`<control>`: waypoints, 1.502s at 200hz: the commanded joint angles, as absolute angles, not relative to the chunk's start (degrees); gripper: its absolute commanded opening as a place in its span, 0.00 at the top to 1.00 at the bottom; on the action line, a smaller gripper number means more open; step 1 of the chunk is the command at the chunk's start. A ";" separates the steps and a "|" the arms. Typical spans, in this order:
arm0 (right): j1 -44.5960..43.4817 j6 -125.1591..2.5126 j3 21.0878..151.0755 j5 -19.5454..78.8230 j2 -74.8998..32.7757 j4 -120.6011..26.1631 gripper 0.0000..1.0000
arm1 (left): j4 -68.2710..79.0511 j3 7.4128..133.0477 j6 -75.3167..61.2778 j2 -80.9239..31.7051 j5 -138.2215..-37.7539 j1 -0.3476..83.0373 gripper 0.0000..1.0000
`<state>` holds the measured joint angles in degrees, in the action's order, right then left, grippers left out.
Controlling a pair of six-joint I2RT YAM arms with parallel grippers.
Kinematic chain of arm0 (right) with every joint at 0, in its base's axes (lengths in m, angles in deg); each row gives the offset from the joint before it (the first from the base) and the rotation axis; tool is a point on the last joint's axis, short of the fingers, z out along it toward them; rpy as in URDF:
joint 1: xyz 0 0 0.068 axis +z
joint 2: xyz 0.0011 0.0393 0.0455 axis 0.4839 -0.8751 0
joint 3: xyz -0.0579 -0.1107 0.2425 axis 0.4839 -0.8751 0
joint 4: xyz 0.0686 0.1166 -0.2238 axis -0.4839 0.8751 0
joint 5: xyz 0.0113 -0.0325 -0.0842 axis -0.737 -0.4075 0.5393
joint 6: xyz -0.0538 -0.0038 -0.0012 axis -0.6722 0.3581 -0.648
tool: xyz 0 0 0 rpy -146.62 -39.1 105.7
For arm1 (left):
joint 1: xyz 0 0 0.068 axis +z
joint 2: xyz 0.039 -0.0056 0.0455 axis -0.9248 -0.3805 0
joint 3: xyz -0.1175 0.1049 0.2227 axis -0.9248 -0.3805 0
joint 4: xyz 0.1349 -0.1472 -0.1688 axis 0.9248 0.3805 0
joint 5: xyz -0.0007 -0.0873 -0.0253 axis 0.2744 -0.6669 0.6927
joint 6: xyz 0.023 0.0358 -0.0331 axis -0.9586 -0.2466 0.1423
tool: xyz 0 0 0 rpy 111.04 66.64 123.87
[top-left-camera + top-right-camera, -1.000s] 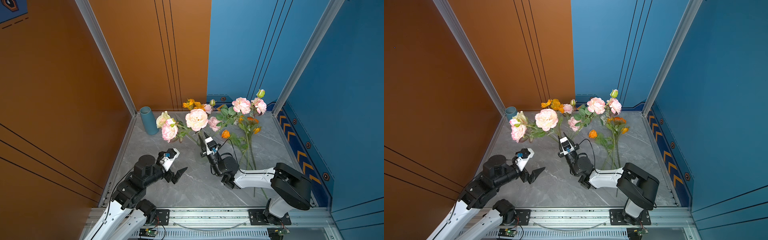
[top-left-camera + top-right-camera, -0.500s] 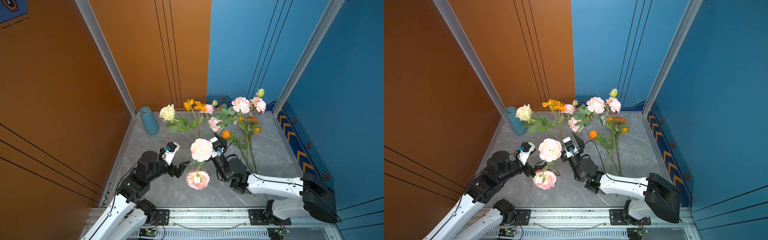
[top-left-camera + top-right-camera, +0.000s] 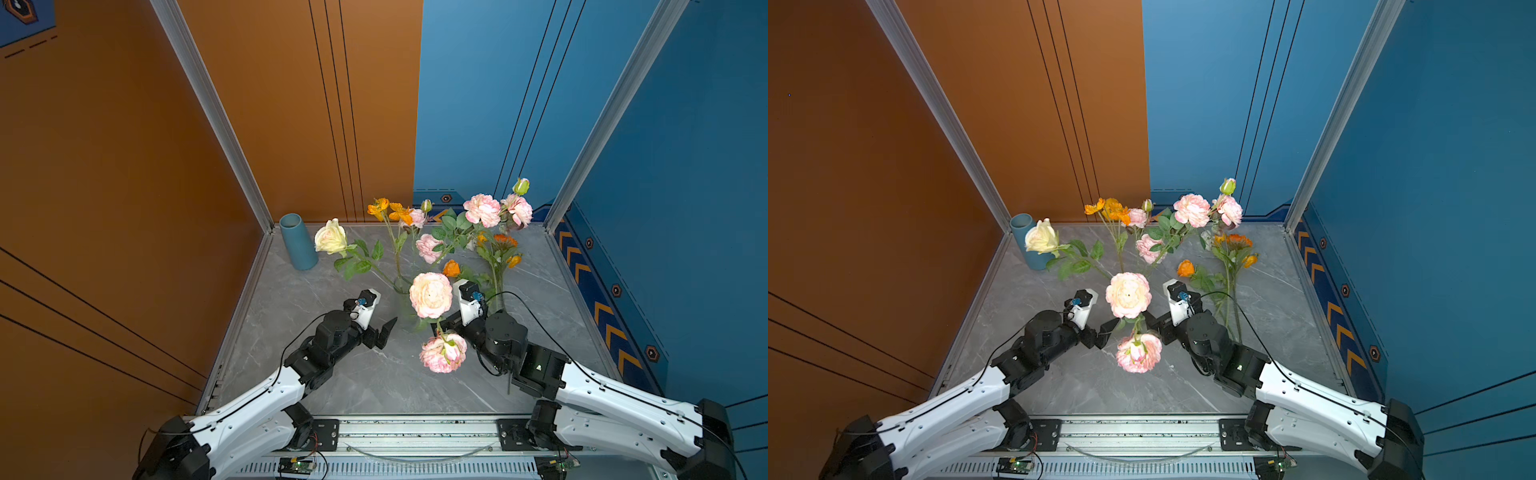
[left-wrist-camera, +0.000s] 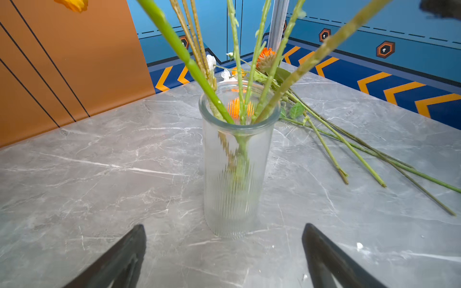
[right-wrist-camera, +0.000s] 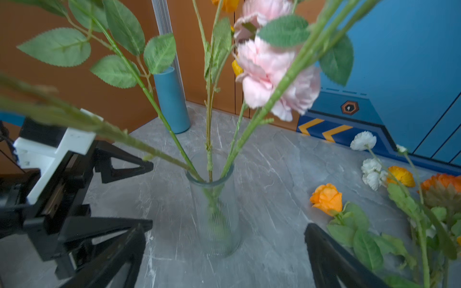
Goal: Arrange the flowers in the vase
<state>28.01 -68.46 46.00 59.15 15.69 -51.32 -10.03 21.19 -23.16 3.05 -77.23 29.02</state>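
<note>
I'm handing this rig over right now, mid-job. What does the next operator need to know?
Grippers: the left gripper is open and empty, beside the glass vase. The right gripper is open and empty on the vase's other side.
Done: several stems stand in the glass vase, among them the cream rose and two large pink blooms.
Left: the loose flowers, orange and white, lie on the table to the right of the vase.
The blue vase in the back left corner looks empty.
</note>
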 commanded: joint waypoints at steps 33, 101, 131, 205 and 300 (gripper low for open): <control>26.22 -59.99 41.97 45.80 15.14 -43.44 0.00 | -34.71 21.16 -27.98 -10.50 -78.97 29.59 0.02; 23.46 -61.42 42.28 39.83 10.40 -47.25 0.00 | -43.40 28.03 -26.20 -22.78 -86.95 30.90 0.02; 21.85 -61.27 42.05 38.29 9.98 -47.88 0.00 | -45.41 30.54 -24.74 -27.39 -88.02 31.68 0.01; 18.47 -61.97 42.58 34.96 8.15 -49.24 0.00 | -50.67 33.03 -22.39 -32.90 -94.75 33.00 0.32; 7.08 -59.54 47.67 29.67 6.31 -49.10 0.00 | -52.12 47.08 -21.89 -38.76 -101.35 37.91 0.69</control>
